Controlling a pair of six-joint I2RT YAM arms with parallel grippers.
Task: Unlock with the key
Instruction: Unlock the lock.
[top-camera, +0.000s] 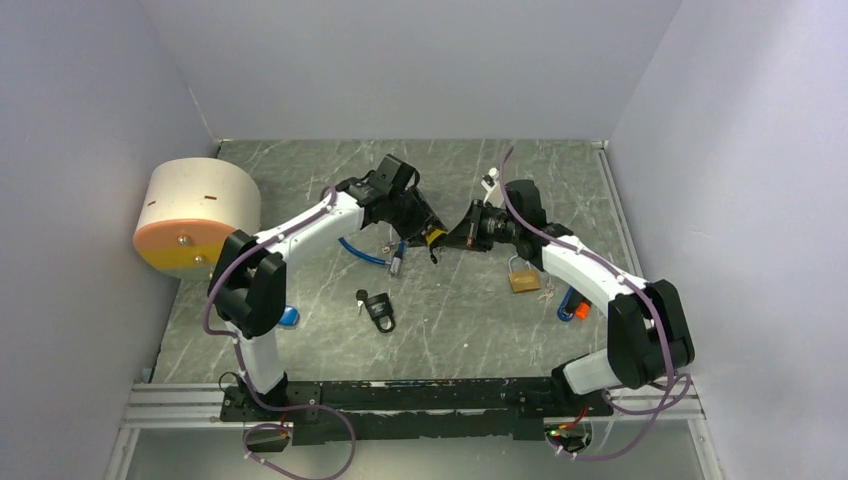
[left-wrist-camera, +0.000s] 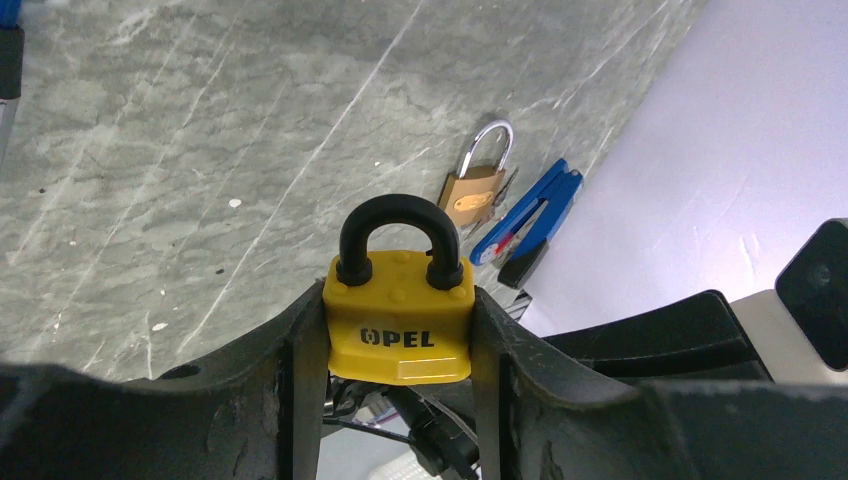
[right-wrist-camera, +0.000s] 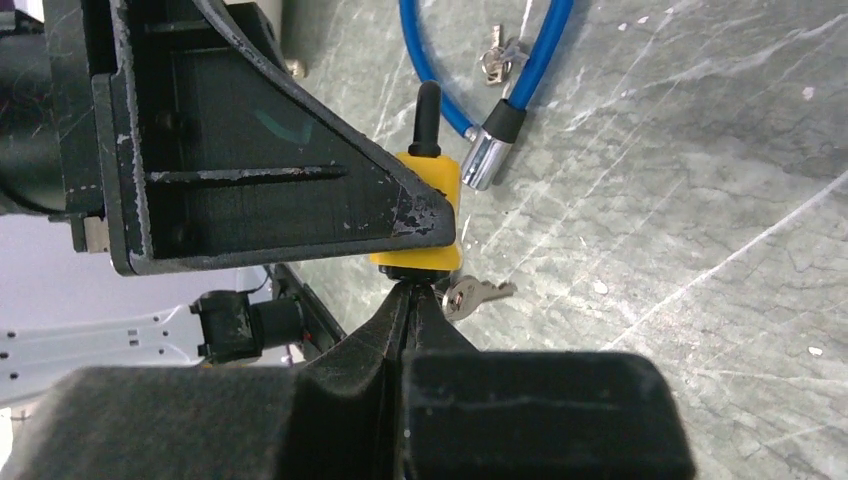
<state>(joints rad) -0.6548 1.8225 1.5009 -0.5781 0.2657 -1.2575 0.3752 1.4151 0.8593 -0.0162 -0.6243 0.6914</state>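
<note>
Currently the yellow OPEL padlock (left-wrist-camera: 400, 335), its black shackle (left-wrist-camera: 398, 225) closed, sits clamped in the left gripper's (top-camera: 430, 235) half-spread jaws. The right gripper's (right-wrist-camera: 408, 300) jaws are pinched shut just under the lock's base, beside a dangling silver key (right-wrist-camera: 478, 292). If they missed the inserted key or hold it off-axis, a twist could slip or wrench the padlock askew.

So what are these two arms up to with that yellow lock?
The left arm's fingers are clamping a yellow padlock, and its black shackle is closed. The right arm's fingers are pinched shut right at the lock's underside, where a silver key dangles. Whether they grip a key in the keyhole is hidden, so nothing looks unlocked yet.
</note>
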